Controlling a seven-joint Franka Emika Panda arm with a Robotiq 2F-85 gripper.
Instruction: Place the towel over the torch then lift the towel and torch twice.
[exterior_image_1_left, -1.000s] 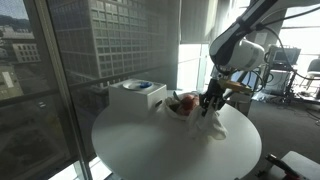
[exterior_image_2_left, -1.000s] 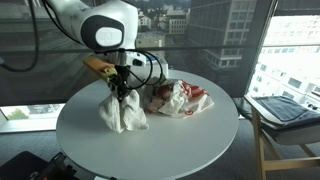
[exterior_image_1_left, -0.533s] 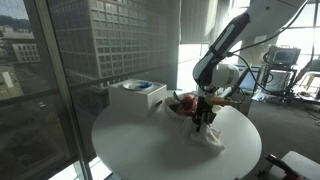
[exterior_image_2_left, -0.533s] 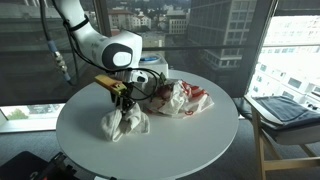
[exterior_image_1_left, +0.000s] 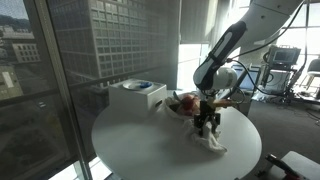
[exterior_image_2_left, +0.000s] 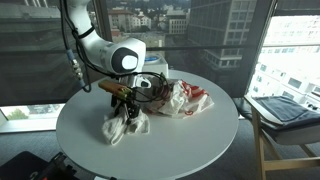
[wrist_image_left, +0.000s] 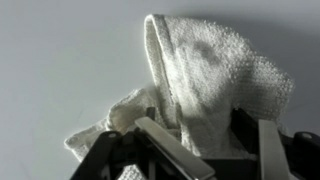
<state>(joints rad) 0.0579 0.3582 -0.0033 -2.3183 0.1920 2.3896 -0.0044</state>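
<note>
Bunching between the claw's (wrist_image_left: 215, 146) opening jaws, the towel (wrist_image_left: 215, 70) hides anything beneath it.

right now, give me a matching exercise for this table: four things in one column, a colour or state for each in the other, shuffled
1 towel
2 box
3 crumpled bag
4 gripper

a red and white
b letting go of the towel
c white, bunched on the table
d white, blue on top

Pairs: 1-c, 2-d, 3-a, 4-b
</note>
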